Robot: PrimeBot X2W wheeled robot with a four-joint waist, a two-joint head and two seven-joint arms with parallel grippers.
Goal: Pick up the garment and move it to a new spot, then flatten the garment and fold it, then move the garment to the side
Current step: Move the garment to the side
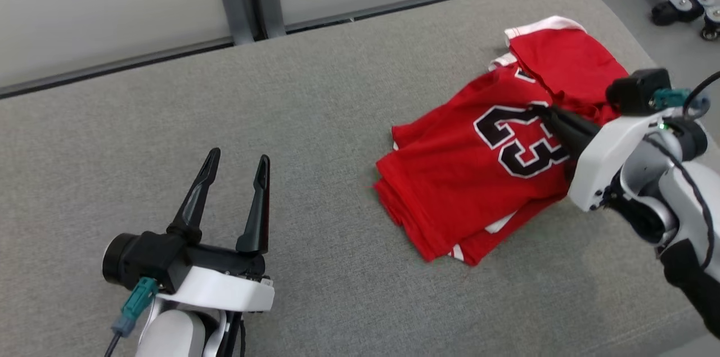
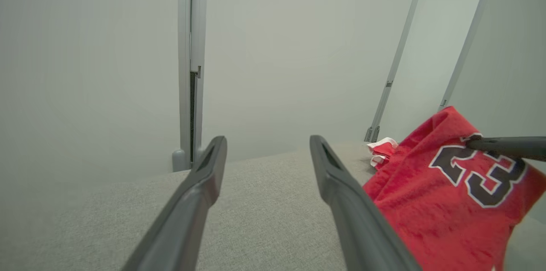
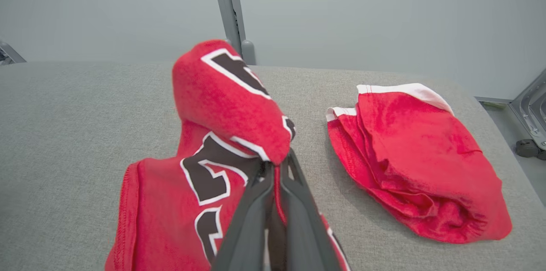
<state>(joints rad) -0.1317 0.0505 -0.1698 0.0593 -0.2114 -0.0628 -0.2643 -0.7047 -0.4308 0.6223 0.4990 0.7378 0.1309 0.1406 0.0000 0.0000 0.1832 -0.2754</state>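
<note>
Right wrist view: right gripper (image 3: 277, 165) jaws pinch garment (image 3: 222, 91) fold (left gripper (image 1: 239, 156) spread).

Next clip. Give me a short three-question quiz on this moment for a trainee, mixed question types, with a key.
1. True or false: the left gripper stands open above the grey padded surface, holding nothing.
2. Multiple choice: the right gripper is shut on A) a fold of the red jersey, B) a white towel, C) nothing at all.
3. Short answer: which number is printed on the jersey?
Key: 1 true; 2 A; 3 the number 23.
</note>
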